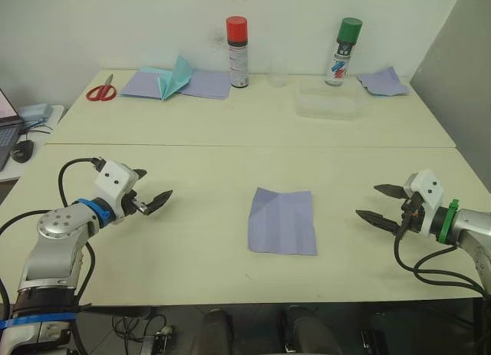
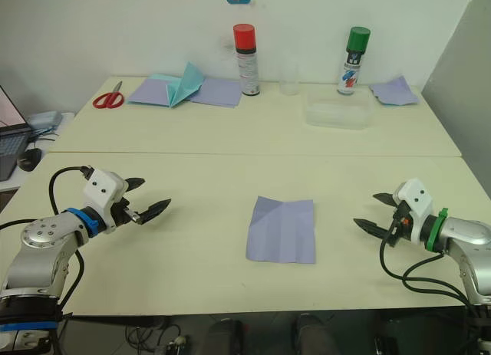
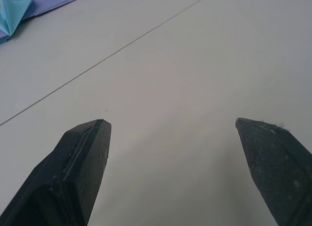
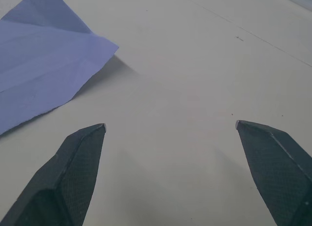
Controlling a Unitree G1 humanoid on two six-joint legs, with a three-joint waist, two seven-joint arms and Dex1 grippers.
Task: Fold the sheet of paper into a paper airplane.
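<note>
flat on the table (image 1: 192, 240), creased sheet of paper (image 1: 282, 221) between wide-spread left gripper (image 1: 152, 189) and right gripper (image 1: 380, 203), untouched

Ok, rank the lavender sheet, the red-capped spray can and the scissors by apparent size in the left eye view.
1. sheet of paper, nearest the camera, which inflates it
2. red-capped spray can
3. scissors, smallest, though far back

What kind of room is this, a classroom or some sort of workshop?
Probably a lab or workshop bench set up for paper craft. A creased sheet of paper lies on a plain table, with red scissors, two spray cans and a teal paper plane at the back.
</note>
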